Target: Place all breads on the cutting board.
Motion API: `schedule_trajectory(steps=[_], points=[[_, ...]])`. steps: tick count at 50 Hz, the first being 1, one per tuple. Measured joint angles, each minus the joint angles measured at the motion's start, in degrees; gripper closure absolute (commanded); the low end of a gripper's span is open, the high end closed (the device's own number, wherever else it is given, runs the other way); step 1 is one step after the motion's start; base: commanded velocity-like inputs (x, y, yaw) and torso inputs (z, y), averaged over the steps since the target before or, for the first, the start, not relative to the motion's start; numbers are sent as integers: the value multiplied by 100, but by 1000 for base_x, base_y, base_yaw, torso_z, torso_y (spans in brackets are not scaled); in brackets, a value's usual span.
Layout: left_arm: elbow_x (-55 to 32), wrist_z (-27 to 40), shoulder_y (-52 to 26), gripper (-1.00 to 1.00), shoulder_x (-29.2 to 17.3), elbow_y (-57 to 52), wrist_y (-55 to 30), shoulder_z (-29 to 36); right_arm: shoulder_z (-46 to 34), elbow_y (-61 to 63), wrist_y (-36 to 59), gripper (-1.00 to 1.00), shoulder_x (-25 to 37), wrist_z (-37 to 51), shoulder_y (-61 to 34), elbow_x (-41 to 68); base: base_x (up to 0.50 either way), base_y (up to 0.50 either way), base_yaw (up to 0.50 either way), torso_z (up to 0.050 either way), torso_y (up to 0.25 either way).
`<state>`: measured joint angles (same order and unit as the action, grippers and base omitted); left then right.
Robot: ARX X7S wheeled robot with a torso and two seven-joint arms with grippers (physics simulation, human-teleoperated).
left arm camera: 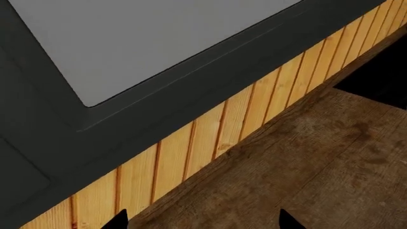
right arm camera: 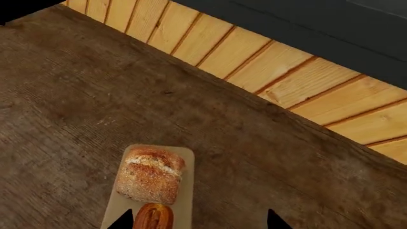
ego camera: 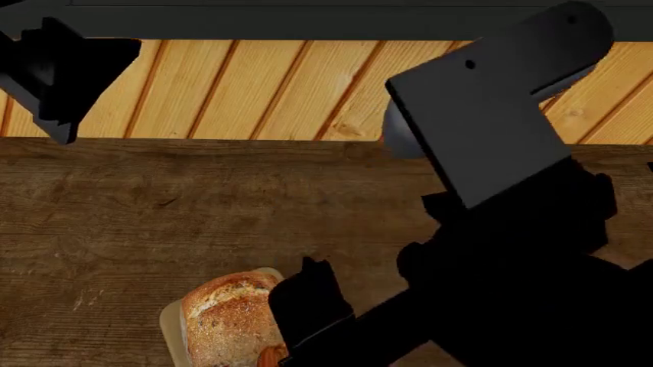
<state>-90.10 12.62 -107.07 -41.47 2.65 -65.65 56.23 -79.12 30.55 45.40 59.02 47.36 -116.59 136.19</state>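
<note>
Breads, a speckled loaf (right arm camera: 150,174) and an orange one (right arm camera: 153,217), sit on the cutting board (right arm camera: 184,200) under the right gripper (right arm camera: 198,220), whose open, empty tips could bump them off.

The right arm (ego camera: 490,130) is matte black: a flat, angular slab link with a small round screw, a grey rounded joint behind, and bulky black housings below. The left arm (ego camera: 61,73) is equally black and blocky.

Crusty loaf (right arm camera: 150,175), orange loaf (right arm camera: 153,217), on cutting board (right arm camera: 185,191)
</note>
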Motion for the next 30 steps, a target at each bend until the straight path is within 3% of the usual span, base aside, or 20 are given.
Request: schedule_trajectory(steps=[17, 24, 30], points=[[-898, 1490, 745, -100, -956, -1243, 823, -686, 482, 455, -888, -100, 1033, -2, 119, -602, 0, 0, 0, 0, 0], [-1313, 2124, 1477, -100, -1881, -2349, 1686, -1059, 646, 824, -1663, -100, 1814, -62, 296, -1205, 0, 0, 0, 0, 0], [-1376, 2356, 2084, -100, -2395, -2946, 2369, -1229, 604, 1031, -2317, -100, 2166, -74, 564, -1719, 0, 0, 0, 0, 0]])
